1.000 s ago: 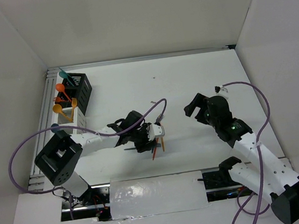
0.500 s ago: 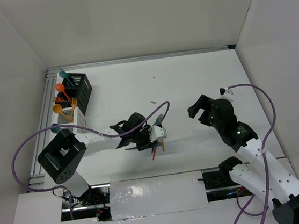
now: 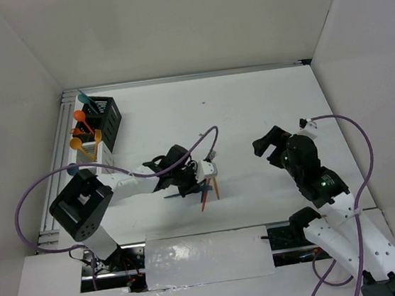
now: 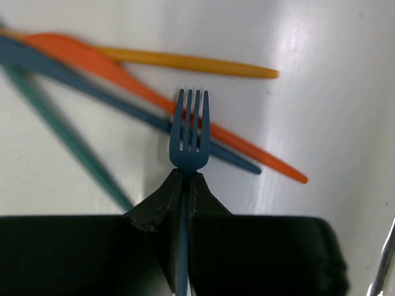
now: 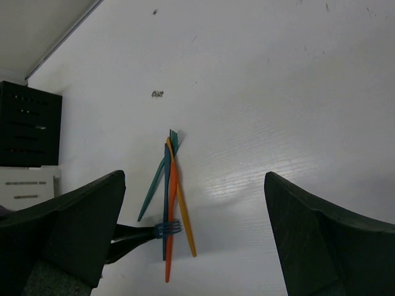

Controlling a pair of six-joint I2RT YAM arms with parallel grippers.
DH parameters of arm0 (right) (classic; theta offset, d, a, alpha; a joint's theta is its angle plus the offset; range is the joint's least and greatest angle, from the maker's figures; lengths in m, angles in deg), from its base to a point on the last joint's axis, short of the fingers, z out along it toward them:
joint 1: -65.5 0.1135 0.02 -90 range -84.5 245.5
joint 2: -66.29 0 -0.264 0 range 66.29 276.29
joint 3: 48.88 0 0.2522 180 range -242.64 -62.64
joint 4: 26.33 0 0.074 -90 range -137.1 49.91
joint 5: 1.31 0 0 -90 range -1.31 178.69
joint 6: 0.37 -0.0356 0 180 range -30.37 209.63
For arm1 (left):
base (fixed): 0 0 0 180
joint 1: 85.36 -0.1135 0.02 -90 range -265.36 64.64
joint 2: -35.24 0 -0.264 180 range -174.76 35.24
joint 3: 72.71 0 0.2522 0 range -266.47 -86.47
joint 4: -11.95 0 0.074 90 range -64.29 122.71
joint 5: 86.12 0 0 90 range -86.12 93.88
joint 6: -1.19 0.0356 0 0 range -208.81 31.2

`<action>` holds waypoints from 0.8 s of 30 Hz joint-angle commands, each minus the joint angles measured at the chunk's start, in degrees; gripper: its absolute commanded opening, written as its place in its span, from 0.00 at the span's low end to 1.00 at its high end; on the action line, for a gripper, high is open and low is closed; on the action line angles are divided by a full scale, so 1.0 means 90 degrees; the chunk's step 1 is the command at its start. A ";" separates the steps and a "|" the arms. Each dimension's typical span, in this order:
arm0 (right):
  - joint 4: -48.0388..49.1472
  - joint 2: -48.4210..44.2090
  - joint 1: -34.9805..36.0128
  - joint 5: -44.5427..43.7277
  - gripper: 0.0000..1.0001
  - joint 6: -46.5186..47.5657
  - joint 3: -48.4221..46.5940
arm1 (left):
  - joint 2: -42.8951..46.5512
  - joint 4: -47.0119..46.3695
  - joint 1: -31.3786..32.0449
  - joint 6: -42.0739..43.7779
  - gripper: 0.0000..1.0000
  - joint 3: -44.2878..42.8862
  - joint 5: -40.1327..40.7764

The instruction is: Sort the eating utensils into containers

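My left gripper [image 4: 186,180] is shut on the neck of a dark blue fork [image 4: 190,132], whose tines point out over a loose pile on the table. That pile holds a yellow utensil [image 4: 197,63], an orange one [image 4: 123,74], a dark blue one [image 4: 92,92] and a teal one [image 4: 68,148]. From above, the left gripper [image 3: 191,184] sits just left of the pile [image 3: 208,193]. My right gripper [image 3: 272,143] is open and empty, well right of the pile [image 5: 173,197]. The black container [image 3: 105,118] and the white container [image 3: 102,159] stand at the far left.
Teal [image 3: 83,98], orange [image 3: 80,116] and yellow [image 3: 76,143] utensils stand in the two containers. A metal rail [image 3: 64,134] runs along the table's left edge. The left arm's purple cable [image 3: 210,136] arcs over the gripper. A small dark speck [image 5: 157,94] lies beyond the pile.
The left jaws have closed onto the dark blue fork beside the pile. The right arm has drifted a little to the right and nearer, still open.
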 commanded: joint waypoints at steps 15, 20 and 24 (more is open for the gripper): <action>0.1268 0.1380 -0.0050 0.0500 1.00 0.0419 -0.0130 | 0.4324 -0.1793 -0.3631 -0.4274 0.00 0.0225 0.1681; 0.1610 0.2044 -0.0060 0.0773 1.00 0.0634 -0.0345 | 0.4998 -0.2193 -0.4480 -0.4637 0.00 0.0647 0.3662; 0.1747 0.2484 -0.0069 0.0901 1.00 0.0820 -0.0598 | 0.5408 -0.2856 -0.5443 -0.4627 0.00 0.1173 0.4185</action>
